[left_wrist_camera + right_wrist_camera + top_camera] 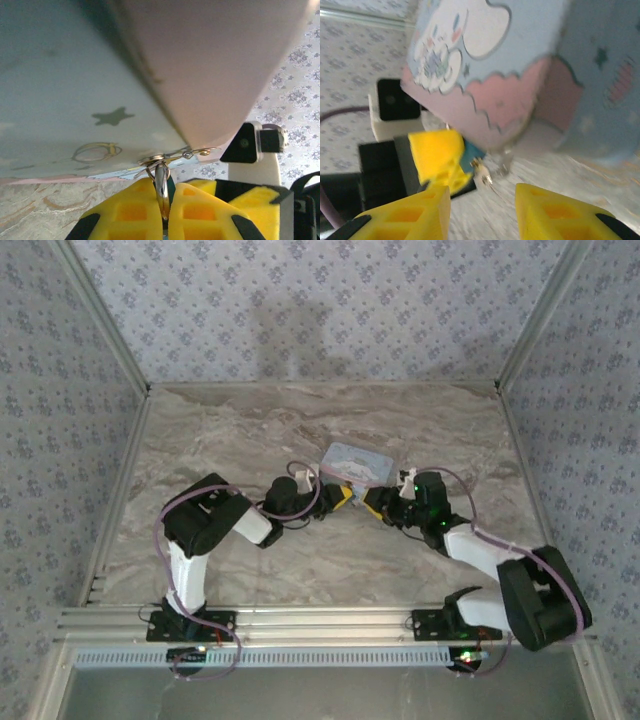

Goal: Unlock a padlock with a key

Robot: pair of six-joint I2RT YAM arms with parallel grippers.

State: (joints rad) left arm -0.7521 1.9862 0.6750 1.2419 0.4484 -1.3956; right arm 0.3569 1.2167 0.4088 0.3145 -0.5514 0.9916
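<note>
Two arms meet at mid-table [250, 430], just on the near side of the pale blue tin [357, 462].

Top view: left gripper [340, 496] and right gripper [377, 503] are almost tip to tip, close under the tin's near side. Whatever sits between them is too small to tell.

Left wrist view: yellow fingers [135, 210] are pressed together, pinching a silvery loop [161, 182] with a dark sliver behind it. A thin wire ring [202, 151] lies just above, against the tin's lower edge.

Right wrist view: right fingers [560, 210] are partly open with nothing between them. Ahead, at the left gripper's fingertip, sits the padlock [471, 154], teal glint, low beside the tin's corner. A small bright key [482, 175] hangs at its near face, seemingly seated; the view is blurred.

Judgement: the lock is held and the key is likely inserted. The shackle is hidden, so I cannot tell whether it is open. Probably left to do: grasp the key, turn it, free the shackle.
</note>
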